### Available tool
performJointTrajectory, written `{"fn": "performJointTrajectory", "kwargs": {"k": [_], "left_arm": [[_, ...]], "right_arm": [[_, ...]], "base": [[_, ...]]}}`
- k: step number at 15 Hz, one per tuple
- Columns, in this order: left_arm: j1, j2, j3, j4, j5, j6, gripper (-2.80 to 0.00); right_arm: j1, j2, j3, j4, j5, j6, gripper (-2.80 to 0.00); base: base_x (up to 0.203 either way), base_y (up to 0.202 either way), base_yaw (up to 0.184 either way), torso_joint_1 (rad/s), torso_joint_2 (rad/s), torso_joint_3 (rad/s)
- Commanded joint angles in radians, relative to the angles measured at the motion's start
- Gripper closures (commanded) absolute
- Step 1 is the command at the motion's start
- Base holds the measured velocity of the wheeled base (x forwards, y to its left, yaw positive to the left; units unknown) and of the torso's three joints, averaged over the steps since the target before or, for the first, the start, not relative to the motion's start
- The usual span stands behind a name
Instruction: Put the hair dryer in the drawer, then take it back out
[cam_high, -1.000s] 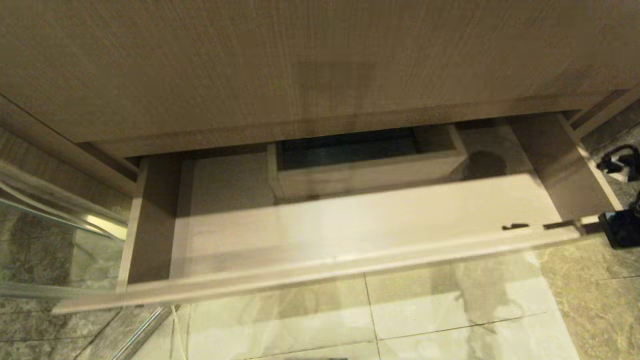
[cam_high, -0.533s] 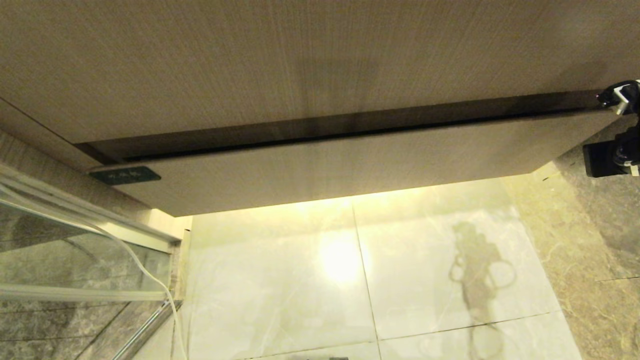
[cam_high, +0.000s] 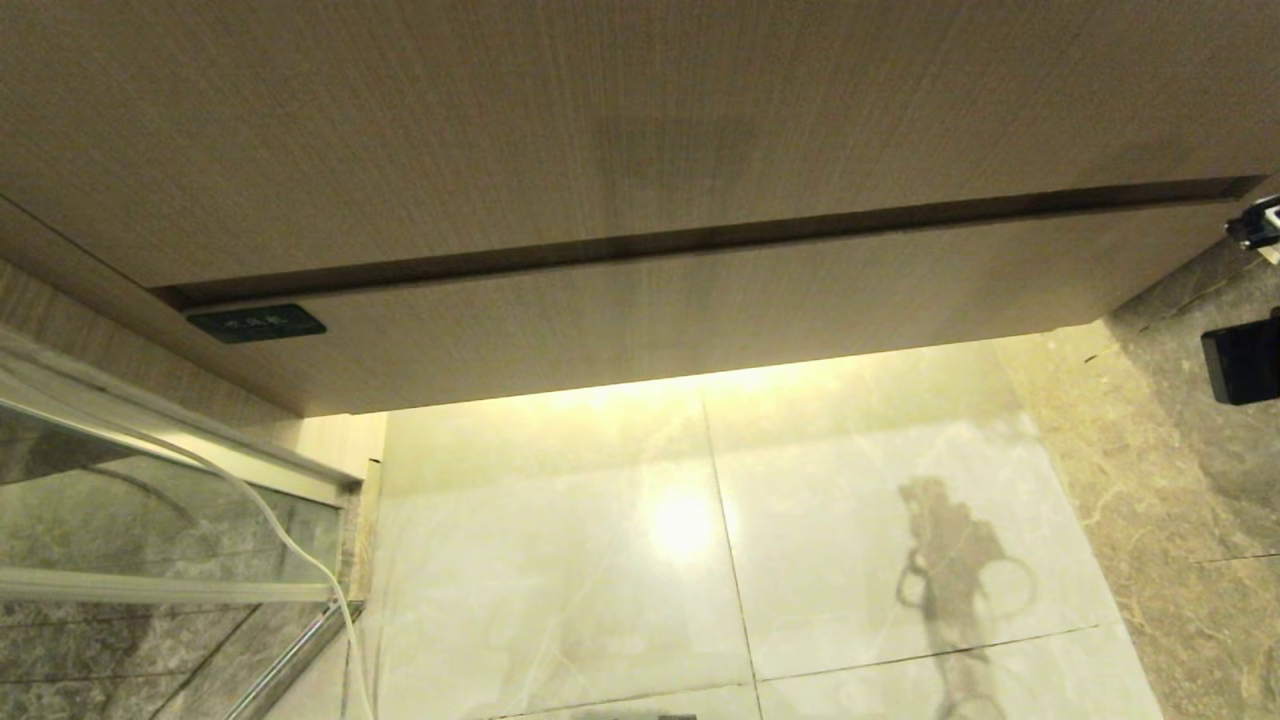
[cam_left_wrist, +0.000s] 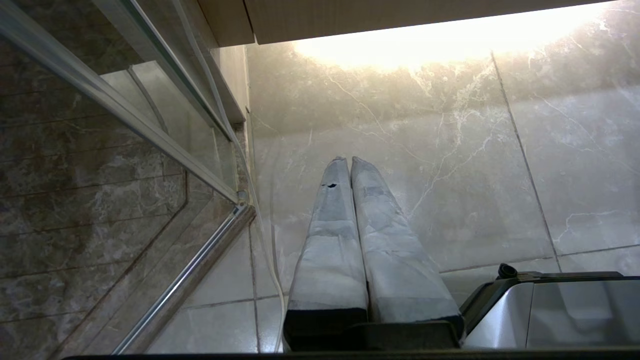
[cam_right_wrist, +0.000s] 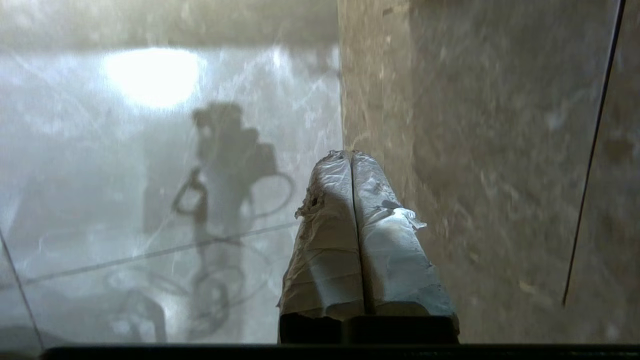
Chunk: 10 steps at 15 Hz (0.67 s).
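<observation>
Though hunted for in all 3 views, can't spot hair dryer anywhere, so can't tell where it lies. From head cam: see drawer (cam_high: 700, 310) pushed fully in, plain light-wood front flush w/ cabinet, thin dark gap only betw. its top edge & taller wood panel (cam_high: 600, 120) above; small dark label (cam_high: 257, 323) at left end of front. Below drawer, warm glow on pale marble floor (cam_high: 560, 560), w/ darker brown tile strip (cam_high: 1170, 520) to the right. Left of floor, glass door (cam_high: 120, 520) in metal frame, thin white cord (cam_high: 290, 545) trailing down beside it. Only bits of right arm (cam_high: 1243, 367) at far right edge of head view, just off drawer's right end, not touching it; its shadow (cam_high: 950, 560) on pale tile. Right wrist cam: right jaws pressed together, taped fingers (cam_right_wrist: 330, 235) tip to tip, pinching nothing, pointing at floor where pale & brown tiles meet. Left wrist cam: left jaws likewise pressed together & empty, taped fingers (cam_left_wrist: 330, 235) aimed down at pale tile near glass door's lower corner, well apart from drawer; silver robot body part (cam_left_wrist: 550, 310) beside them.
</observation>
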Motion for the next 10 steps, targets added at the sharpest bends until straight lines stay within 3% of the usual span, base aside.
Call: {"fn": "performJointTrajectory", "kwargs": {"k": [1,5,10], "left_arm": [[0.000,0.002,0.000,0.000,0.000,0.000,0.00],[0.000,0.000,0.000,0.000,0.000,0.000,0.00],[0.000,0.002,0.000,0.000,0.000,0.000,0.00]], "right_arm": [[0.016,-0.124,0.096,0.020,0.001,-0.002,0.00],[0.024,-0.293,0.267,0.127,0.027,-0.003,0.00],[0.024,-0.678,0.590,0.109,0.213,0.004,0.00]], "base": [[0.000,0.000,0.000,0.000,0.00,0.000],[0.000,0.000,0.000,0.000,0.00,0.000],[0.000,0.000,0.000,0.000,0.00,0.000]]}}
